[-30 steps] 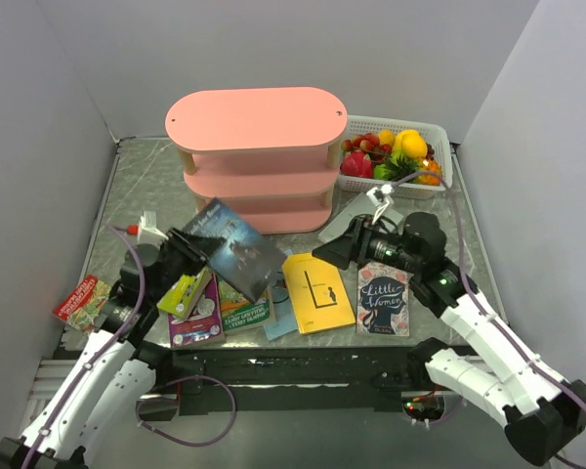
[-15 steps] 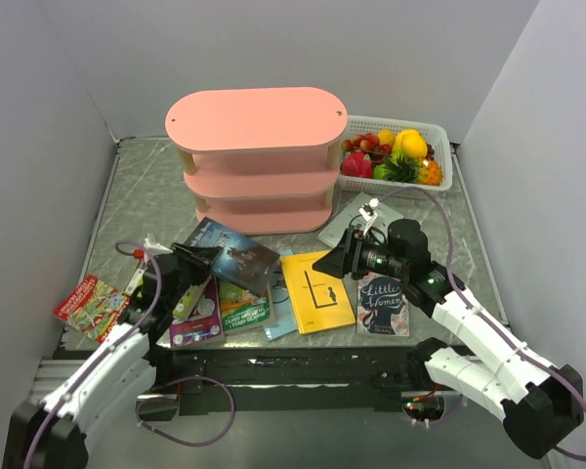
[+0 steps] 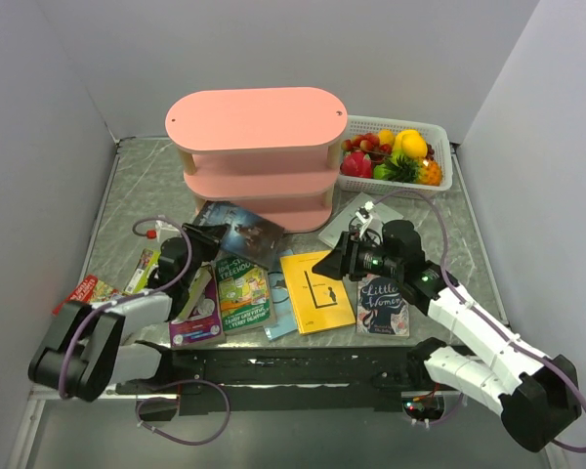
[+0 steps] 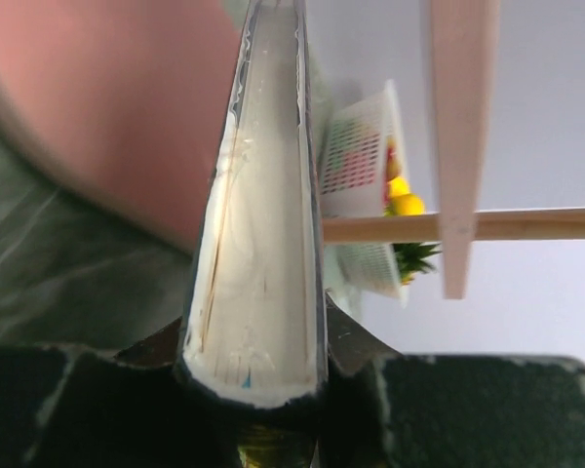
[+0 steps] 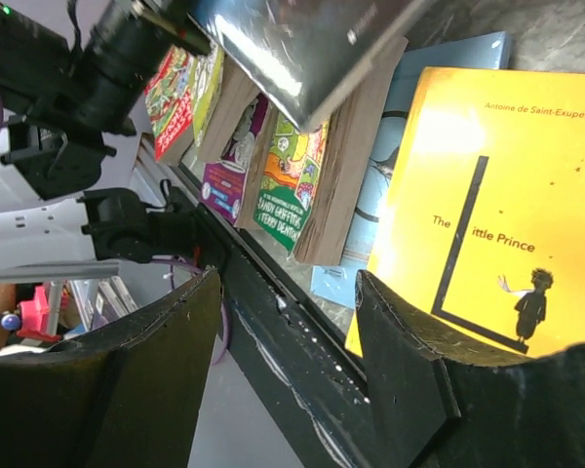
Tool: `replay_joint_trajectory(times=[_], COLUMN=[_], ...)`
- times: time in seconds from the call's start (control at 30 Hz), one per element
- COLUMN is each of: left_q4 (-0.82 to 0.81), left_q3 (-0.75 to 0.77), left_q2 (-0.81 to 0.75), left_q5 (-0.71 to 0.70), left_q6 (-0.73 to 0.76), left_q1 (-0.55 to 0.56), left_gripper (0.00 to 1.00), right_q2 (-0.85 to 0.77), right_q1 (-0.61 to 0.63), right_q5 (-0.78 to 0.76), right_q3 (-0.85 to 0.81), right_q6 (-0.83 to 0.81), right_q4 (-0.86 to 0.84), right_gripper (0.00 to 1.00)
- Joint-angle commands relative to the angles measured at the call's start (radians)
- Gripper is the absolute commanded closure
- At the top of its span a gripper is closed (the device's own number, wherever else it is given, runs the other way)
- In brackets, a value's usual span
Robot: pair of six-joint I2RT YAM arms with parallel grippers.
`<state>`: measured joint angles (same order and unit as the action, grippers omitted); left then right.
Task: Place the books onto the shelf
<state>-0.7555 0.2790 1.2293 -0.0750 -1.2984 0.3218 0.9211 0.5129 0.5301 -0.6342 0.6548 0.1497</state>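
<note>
The pink three-tier shelf [image 3: 254,156] stands at the back centre. My left gripper [image 3: 197,244] is shut on a dark blue-grey book [image 3: 239,233], held nearly flat just in front of the shelf's bottom left. In the left wrist view its cream page edge [image 4: 258,263] fills the space between the jaws. My right gripper [image 3: 327,264] hovers open over the yellow book [image 3: 317,291], with nothing between its fingers [image 5: 409,351]. The green Treehouse book [image 3: 242,296], purple book [image 3: 197,311], light blue book [image 3: 278,322] and Little Women [image 3: 383,305] lie flat along the front.
A white basket [image 3: 439,147] of fruit sits right of the shelf. A grey-white book [image 3: 363,217] lies behind my right arm, and a red book [image 3: 83,290] lies at the left edge. A shelf post [image 4: 463,127] shows right of the held book.
My left arm has dropped low and carried the dark book down and forward, closer to the shelf's bottom tier. My right gripper has slid slightly down and left, its jaws a little narrower.
</note>
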Motion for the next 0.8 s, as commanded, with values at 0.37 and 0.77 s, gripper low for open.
replay_joint_trajectory(times=[0.37,0.77], left_q4=[-0.369,0.047], left_q3=[0.348,0.535], left_q2=[0.493,0.616], left_q5=[-0.005,0.147], left_q6=[-0.179,-0.118], left_q1=[-0.044,-0.046], left_gripper=[0.93,0.32], right_q2=[0.068,0.17], right_q1=[0.006,0.006], right_q5=[-0.035,-0.051], right_q3=[-0.044,-0.074], right_q6=[-0.024,-0.001], right_q4=[-0.078,-0.142], right_gripper=[0.37,0.37])
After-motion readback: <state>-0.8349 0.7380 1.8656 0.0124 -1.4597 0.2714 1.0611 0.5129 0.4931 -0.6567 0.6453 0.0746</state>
